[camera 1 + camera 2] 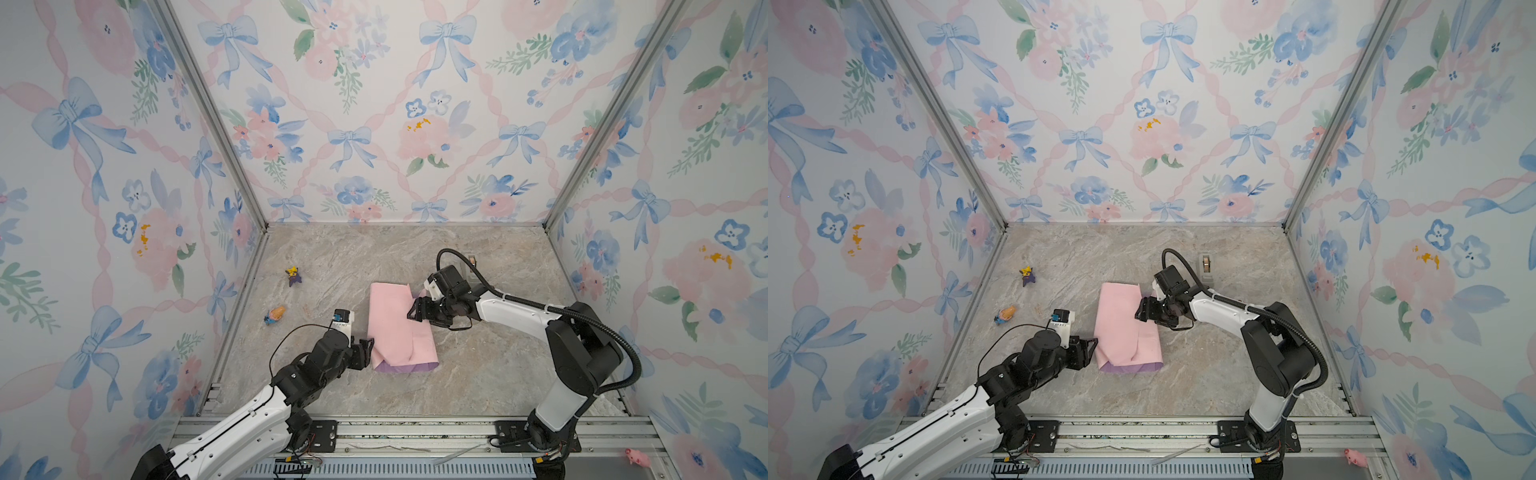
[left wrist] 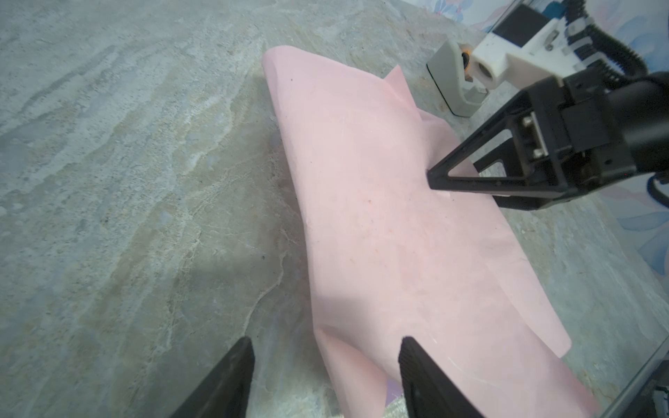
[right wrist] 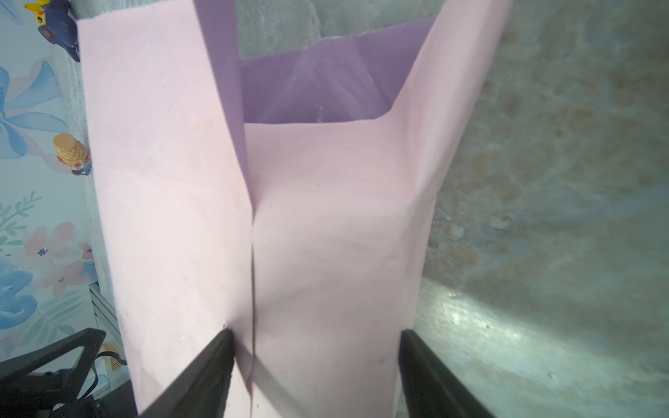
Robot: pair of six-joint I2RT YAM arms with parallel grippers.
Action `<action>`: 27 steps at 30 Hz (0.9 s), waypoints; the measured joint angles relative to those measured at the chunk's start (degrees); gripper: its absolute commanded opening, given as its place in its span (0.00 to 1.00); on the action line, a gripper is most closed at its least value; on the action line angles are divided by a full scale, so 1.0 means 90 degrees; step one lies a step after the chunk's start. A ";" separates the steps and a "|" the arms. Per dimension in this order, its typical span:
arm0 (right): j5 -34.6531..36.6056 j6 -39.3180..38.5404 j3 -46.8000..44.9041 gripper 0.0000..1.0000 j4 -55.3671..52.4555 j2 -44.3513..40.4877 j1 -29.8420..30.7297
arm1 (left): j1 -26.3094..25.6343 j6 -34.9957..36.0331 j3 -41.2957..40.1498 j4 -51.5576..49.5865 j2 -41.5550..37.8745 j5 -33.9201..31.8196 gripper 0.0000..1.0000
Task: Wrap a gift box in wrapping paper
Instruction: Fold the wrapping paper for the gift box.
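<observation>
Where the wrapping stands: the wrapping paper (image 1: 395, 324) is folded into one long, flat bundle on the table (image 1: 478, 374). Its pale pink side faces out, and its two long flaps meet at a seam (image 3: 252, 253) that runs straight away from the right gripper (image 3: 315, 336).
Done, as I judge it: the long wrap across the box.
Left, as I judge it: taping the seam, where no tape shows, then folding and taping both ends. The end farthest from the right gripper gapes open and shows the lilac side.
Gift box: not visible in any view. It is probably inside the bundle, below the right gripper.
Right gripper: its jaws are apart and its fingertips rest on top of the bundle, one on each side of the seam. It is clamped on nothing.
Left gripper (image 2: 325, 347): its jaws are apart and it holds nothing. It sits low at the bundle's long edge, close to the open end, with one finger over the paper and the other over bare table.
Count, paper: one sheet.
Count, boxes in view: none.
Count, tape dispensers: one tape dispenser (image 1: 1205, 264), just behind the right gripper.
Count, small toys: three. A purple figure (image 1: 294, 276) and a cone toy (image 1: 275, 314) lie beyond the left gripper, away from the paper. A pink pig (image 1: 638, 457) is far in front of the right gripper, on the front rail.
Count, grippers: two.
</observation>
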 measured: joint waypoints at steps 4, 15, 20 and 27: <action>-0.0002 0.0000 0.0000 0.72 -0.0002 -0.0002 0.0000 | 0.0000 -0.0340 -0.0595 0.0967 -0.0226 -0.0029 0.71; -0.0007 -0.0019 0.0000 0.71 0.0007 -0.0002 -0.0010 | 0.0328 -0.1047 -0.0294 0.2290 0.1513 0.0413 0.70; -0.0007 -0.0019 0.0000 0.70 0.0012 -0.0007 -0.0019 | 0.0483 -0.1090 0.0270 0.2472 0.2414 0.0804 0.68; -0.0012 -0.0022 -0.0002 0.70 0.0012 -0.0015 -0.0073 | 0.0508 -0.1066 0.0670 0.2735 0.3300 0.1375 0.60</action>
